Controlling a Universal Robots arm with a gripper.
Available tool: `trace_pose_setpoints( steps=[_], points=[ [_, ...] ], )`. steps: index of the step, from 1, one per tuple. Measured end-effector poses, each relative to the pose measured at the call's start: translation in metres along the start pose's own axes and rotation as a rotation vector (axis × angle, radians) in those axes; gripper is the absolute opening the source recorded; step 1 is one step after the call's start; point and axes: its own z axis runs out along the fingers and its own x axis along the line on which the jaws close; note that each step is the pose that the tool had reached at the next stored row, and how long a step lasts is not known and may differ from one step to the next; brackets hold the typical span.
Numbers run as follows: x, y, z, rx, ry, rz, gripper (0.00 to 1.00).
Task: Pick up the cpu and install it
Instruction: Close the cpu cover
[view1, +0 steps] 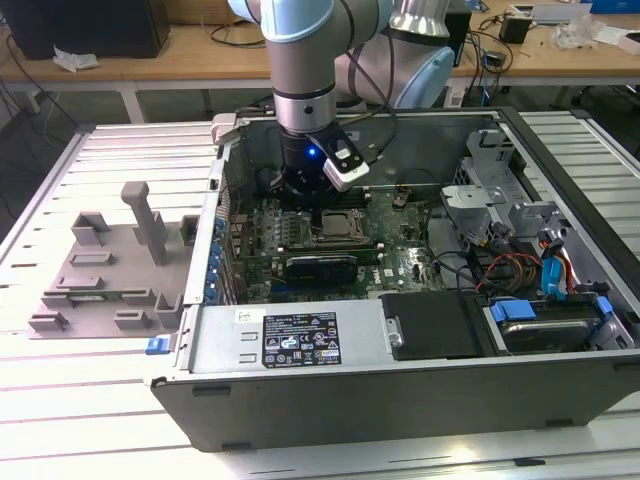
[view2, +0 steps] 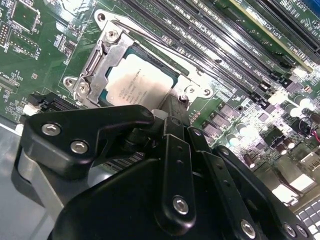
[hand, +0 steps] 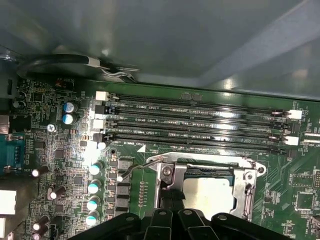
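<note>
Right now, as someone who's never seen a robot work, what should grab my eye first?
The grey robot arm hangs down into an open computer case. In the second wrist view, the shiny cpu lies in the motherboard socket, with the black gripper at its edge.

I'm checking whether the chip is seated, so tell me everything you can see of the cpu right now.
The cpu is a flat square chip with a shiny silver-grey metal top bearing small print and a thin dark green edge. In both wrist views it lies flat, top up, inside the socket's metal frame on the green motherboard, beside the memory slots. The hand hangs over one edge, hiding part of it; contact cannot be told.
</note>
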Motion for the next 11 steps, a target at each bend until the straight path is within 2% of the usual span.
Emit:
trace_pose_setpoints(
  steps=[4,11],
  points=[
    [-0.0006,0.0003,0.0001,-0.0001,0.0000,0.000,0.11],
    [-0.0068,-0.0001,0.0005,0.0000,0.0000,0.000,0.11]
  ],
)
